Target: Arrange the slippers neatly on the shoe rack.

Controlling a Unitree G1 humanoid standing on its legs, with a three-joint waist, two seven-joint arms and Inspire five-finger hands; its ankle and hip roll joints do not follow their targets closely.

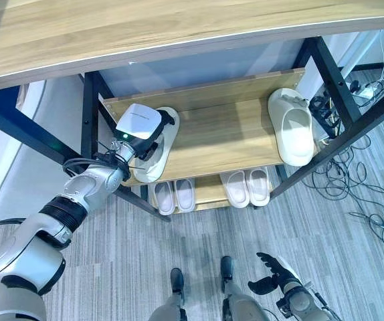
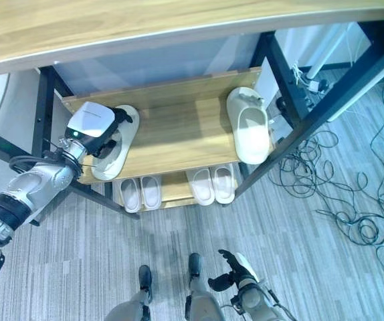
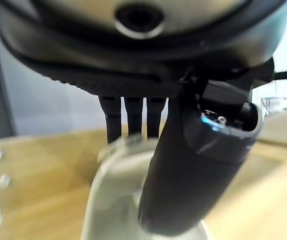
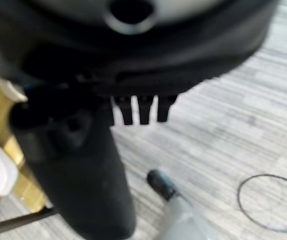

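Observation:
A white slipper (image 1: 153,170) lies at the left end of the middle wooden shelf (image 1: 225,127), its toe near the front edge. My left hand (image 1: 157,134) is on it. In the left wrist view the fingers (image 3: 128,112) reach over the slipper's upper (image 3: 111,195) and the thumb (image 3: 183,170) presses from the other side, pinching it. A second white slipper (image 1: 292,127) rests at the shelf's right end, pointing to the front. My right hand (image 1: 272,271) hangs low over the floor with relaxed fingers, holding nothing.
Two pairs of pale slippers (image 1: 175,196) (image 1: 247,187) stand on the bottom shelf. A wide wooden top board (image 1: 145,33) overhangs the rack. Black frame posts (image 1: 332,73) flank the shelves. Tangled cables (image 1: 372,200) and a power strip (image 1: 372,90) lie on the floor at the right.

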